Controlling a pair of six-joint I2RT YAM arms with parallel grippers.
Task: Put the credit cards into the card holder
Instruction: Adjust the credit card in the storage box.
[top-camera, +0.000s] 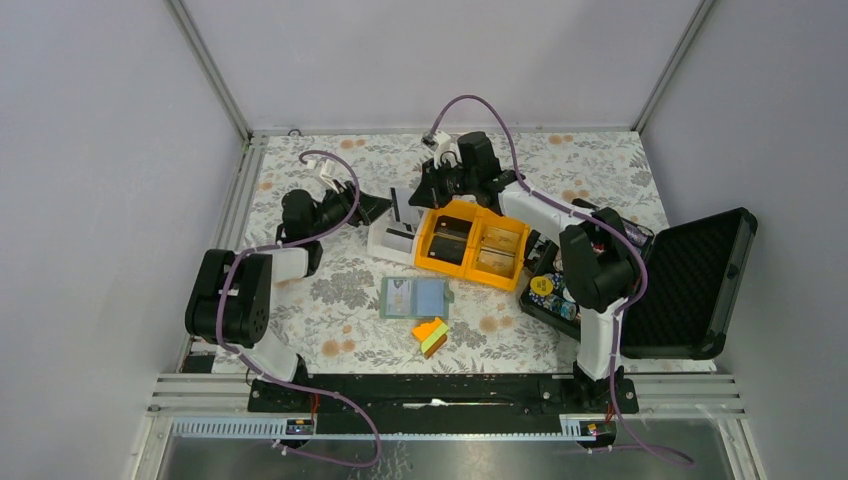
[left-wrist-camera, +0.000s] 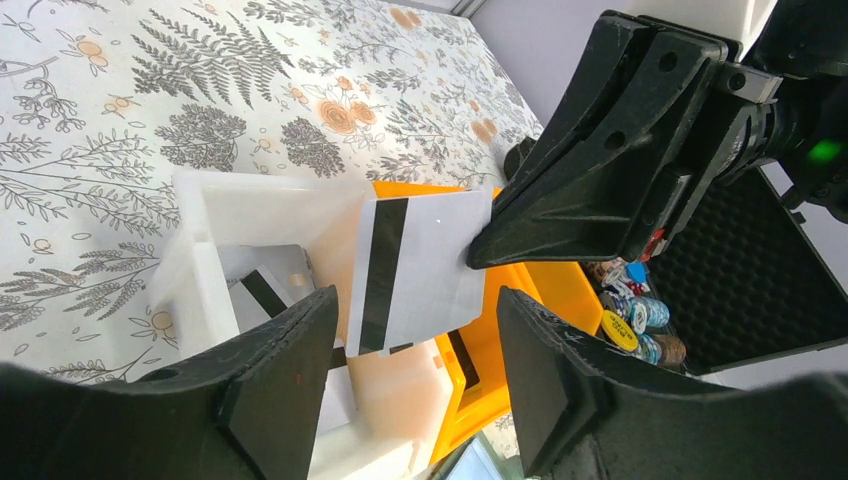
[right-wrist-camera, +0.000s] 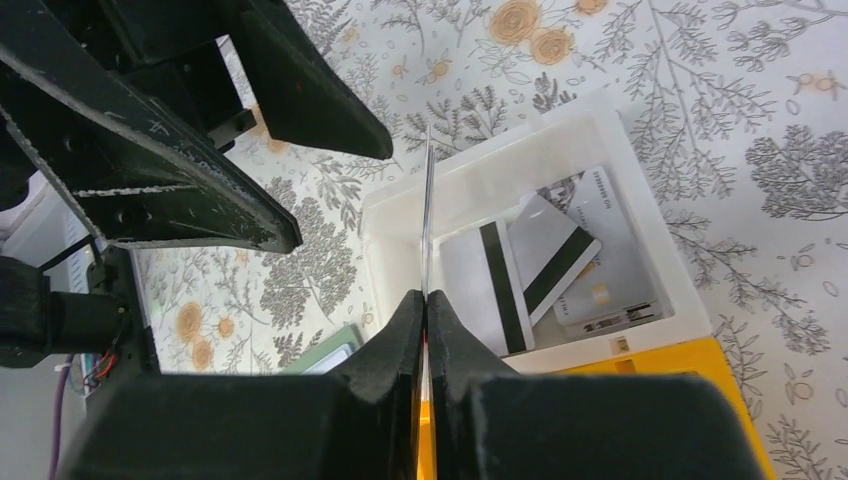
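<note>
My right gripper is shut on a white credit card with a black stripe, which it holds upright by one edge above the white tray. The left gripper is open, with both fingertips still short of that card, facing its flat side. In the tray lie three more credit cards: two striped and one grey. The card holder lies open and flat on the cloth, nearer the arm bases, showing its light-blue panel.
Two orange bins stand against the tray's right side. An open black foam-lined case sits at the right, with poker chips in its left half. An orange-yellow-green wedge block lies just below the card holder.
</note>
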